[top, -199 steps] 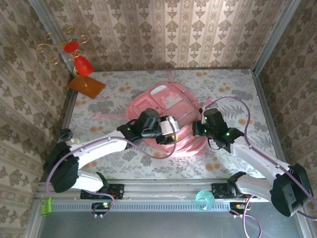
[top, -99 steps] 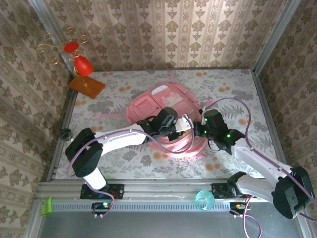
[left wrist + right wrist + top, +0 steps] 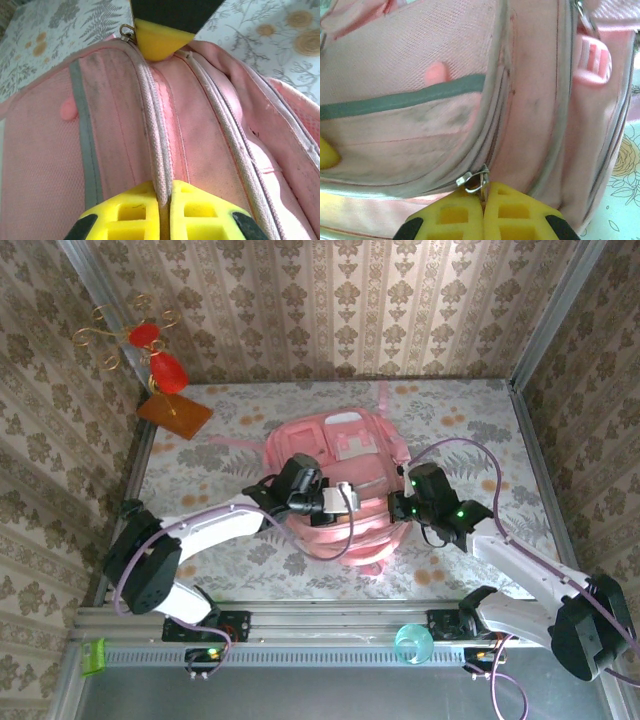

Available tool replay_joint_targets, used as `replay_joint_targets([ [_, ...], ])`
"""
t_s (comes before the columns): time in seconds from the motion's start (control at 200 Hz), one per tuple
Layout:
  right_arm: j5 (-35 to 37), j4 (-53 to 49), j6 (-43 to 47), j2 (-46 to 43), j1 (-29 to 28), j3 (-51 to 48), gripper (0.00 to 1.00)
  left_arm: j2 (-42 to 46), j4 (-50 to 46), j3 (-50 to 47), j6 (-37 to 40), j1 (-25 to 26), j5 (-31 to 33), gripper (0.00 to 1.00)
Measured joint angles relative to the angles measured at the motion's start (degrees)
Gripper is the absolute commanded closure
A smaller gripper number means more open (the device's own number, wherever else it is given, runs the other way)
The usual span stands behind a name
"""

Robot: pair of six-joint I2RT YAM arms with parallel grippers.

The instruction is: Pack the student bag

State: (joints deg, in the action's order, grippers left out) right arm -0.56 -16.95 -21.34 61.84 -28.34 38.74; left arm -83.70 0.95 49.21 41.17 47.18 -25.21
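Note:
The student bag (image 3: 372, 502), a big pink backpack, lies in the middle of the table. My left gripper (image 3: 345, 498) is over the bag's middle. It is shut on a raised pale zipper edge (image 3: 155, 145) of the bag, which is pinched between its yellow fingers (image 3: 130, 215). My right gripper (image 3: 397, 505) is at the bag's right side, shut on a metal zipper pull (image 3: 475, 181). A grey stripe (image 3: 405, 99) runs across a front pocket. In the left wrist view the right gripper's yellow tip (image 3: 157, 40) sits at the far end of the same zipper.
A red and gold ornament on a wooden base (image 3: 165, 380) stands at the back left corner. On the near rail sit a teal cup (image 3: 412, 643) and a small green object (image 3: 92, 655). Wallpapered walls enclose the floral table (image 3: 200, 540).
My left gripper has closed from open onto the bag's zipper edge and drawn back left. The bag has turned and shifted. The right gripper has stayed shut on the zipper pull.

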Motion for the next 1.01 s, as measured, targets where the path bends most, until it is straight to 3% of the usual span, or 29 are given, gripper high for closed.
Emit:
replay_joint_targets([
  [0.305,-5.38,0.02,3.65,0.79,0.26,1.73,1.0,5.35,-2.27,-3.3,7.19,-6.38,-7.87,1.0],
  [0.44,-7.85,0.13,3.63,1.01,0.59,1.73,1.0,5.66,-2.27,-4.13,6.58,-7.21,-8.37,0.61],
  [0.575,-7.87,-0.02,3.41,0.98,1.07,1.7,1.0,8.04,-2.21,-5.55,3.23,-7.37,-6.45,0.43],
  [0.79,-8.17,0.0,3.17,0.83,-0.44,1.7,1.0,9.42,-1.6,-4.72,-0.72,1.27,1.2,0.39],
  [1.005,-8.72,0.28,1.79,0.74,-2.29,1.7,1.0,1.9,-1.4,2.95,-3.76,6.95,8.57,0.43],
])
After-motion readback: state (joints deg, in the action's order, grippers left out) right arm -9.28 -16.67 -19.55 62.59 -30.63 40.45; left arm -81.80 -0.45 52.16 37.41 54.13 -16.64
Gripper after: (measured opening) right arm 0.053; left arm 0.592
